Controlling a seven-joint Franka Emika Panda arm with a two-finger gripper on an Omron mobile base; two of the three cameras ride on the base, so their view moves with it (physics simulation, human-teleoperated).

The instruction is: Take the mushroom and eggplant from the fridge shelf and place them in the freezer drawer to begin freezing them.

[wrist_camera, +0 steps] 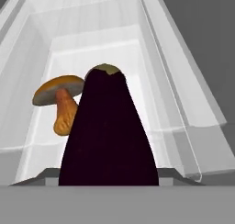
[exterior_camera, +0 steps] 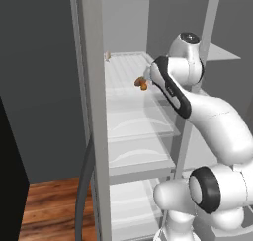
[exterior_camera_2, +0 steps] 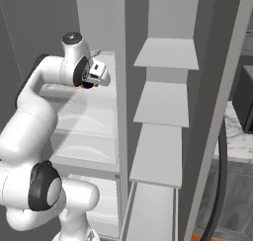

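Hand view: eggplant between the claw tips

The ribbed fridge shelf [wrist_camera: 114,21] is seen stretching toward 12 o'clock. The eggplant [wrist_camera: 108,136] is pinched in the claw [exterior_camera_2: 88,84] at 6 o'clock. The mushroom [wrist_camera: 62,99] is seen just beside it at 10 o'clock.

Near-black purple eggplant [wrist_camera: 108,136], orange-tan mushroom [wrist_camera: 60,99], ribbed white fridge shelf [exterior_camera: 123,69].

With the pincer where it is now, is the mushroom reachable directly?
Probably not directly. In the hand view the eggplant sits right in front of the pincer, and the mushroom stands off to one side, partly behind it. Taking the eggplant first should free the way.
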